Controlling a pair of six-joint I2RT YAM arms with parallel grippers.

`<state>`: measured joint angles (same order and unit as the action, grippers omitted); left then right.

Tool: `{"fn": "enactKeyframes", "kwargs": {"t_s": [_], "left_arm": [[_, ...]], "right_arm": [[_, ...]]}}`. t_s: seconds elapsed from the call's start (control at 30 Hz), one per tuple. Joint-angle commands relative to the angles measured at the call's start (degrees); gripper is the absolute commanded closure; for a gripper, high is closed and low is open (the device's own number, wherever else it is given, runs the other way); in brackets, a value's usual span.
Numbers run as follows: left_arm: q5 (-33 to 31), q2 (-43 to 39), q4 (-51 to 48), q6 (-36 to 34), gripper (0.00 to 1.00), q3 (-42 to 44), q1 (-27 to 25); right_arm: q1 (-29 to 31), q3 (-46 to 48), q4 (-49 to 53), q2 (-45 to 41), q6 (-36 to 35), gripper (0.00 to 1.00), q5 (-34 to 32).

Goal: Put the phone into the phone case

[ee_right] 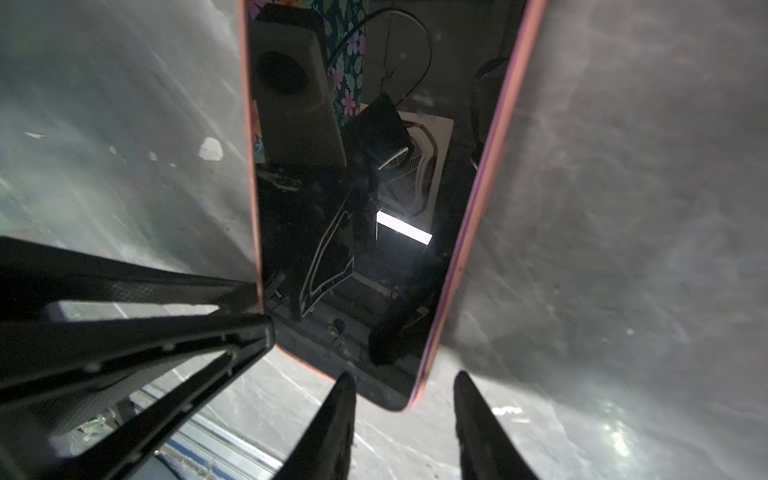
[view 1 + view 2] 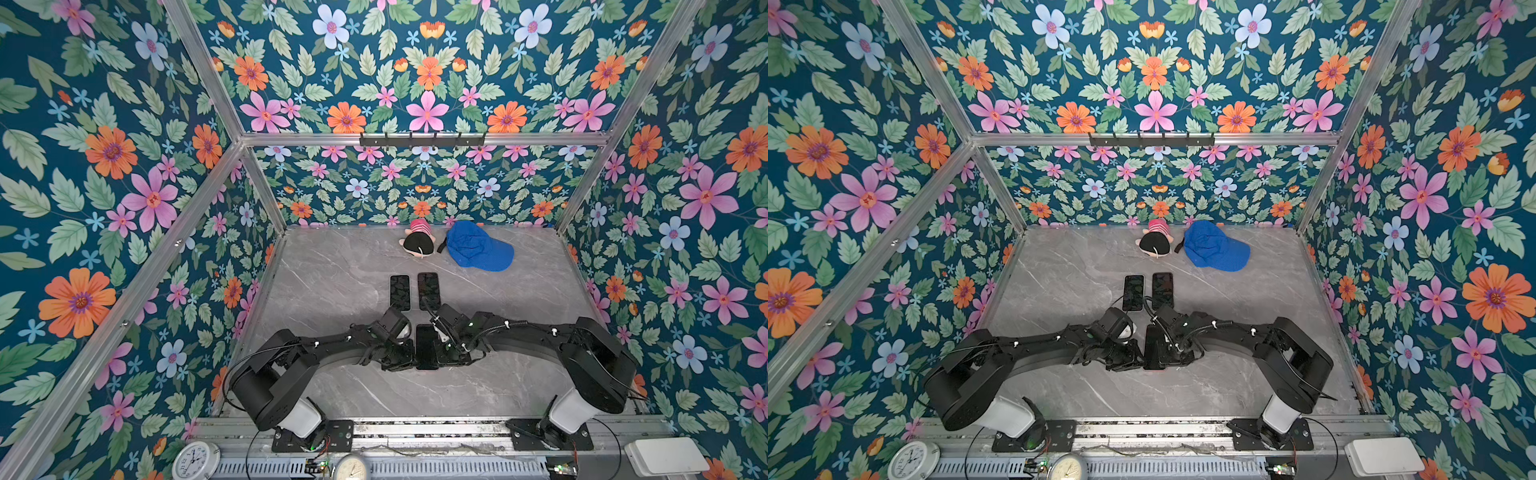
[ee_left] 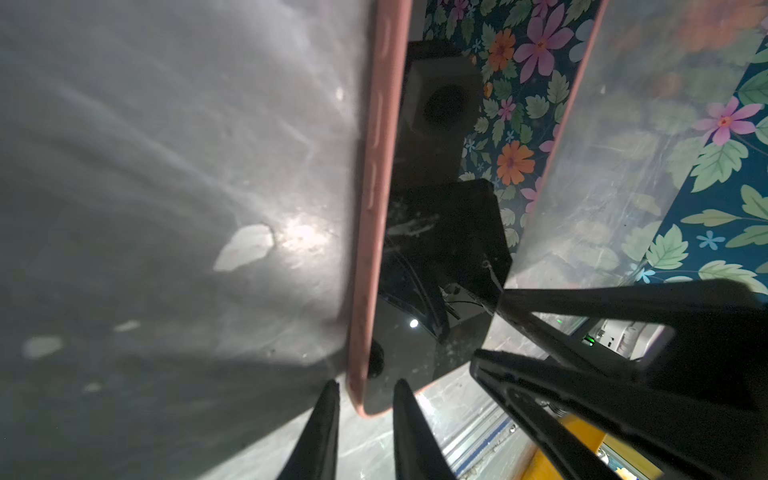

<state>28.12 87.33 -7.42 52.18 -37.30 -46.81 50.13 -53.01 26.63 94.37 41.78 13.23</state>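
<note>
The phone (image 2: pixel 427 347) lies flat on the grey table between my two grippers, its black glass facing up. The pink phone case (image 3: pixel 372 208) frames it on all sides that show. A thin purple strip runs between glass and rim (image 1: pixel 498 124) along one long edge. My left gripper (image 3: pixel 365 386) stands narrowly open, its tips straddling one near corner of the case with a sliver of table showing beside the rim. At the other near corner my right gripper (image 1: pixel 404 376) is open wider, one tip at the rim and the other clear of the case.
Two more dark phones (image 2: pixel 400 292) (image 2: pixel 429 291) lie side by side just behind the arms. A plush toy (image 2: pixel 419 243) and a blue cap (image 2: pixel 478 246) sit at the back wall. Metal rails, two clocks (image 2: pixel 195 460) and a white box (image 2: pixel 665 457) line the front edge.
</note>
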Motion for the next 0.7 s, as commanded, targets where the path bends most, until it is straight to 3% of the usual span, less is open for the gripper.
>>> {"fn": "enactKeyframes", "kwargs": {"t_s": [0.0,0.43,0.67], "left_arm": [[0.1,0.3,1.0,-0.2,0.75,0.1,0.0],[0.4,1.6,2.5,0.3,0.77,-0.5,-0.7],[0.3,1.8,2.3,0.4,0.85,-1.2,-1.1]], "right_arm": [[0.0,0.3,-0.9,0.1,0.3,0.63,0.5],[0.1,0.7,-1.0,2.2,0.4,0.84,0.3],[0.1,-0.1,1.0,1.2,0.2,0.90,-1.4]]}}
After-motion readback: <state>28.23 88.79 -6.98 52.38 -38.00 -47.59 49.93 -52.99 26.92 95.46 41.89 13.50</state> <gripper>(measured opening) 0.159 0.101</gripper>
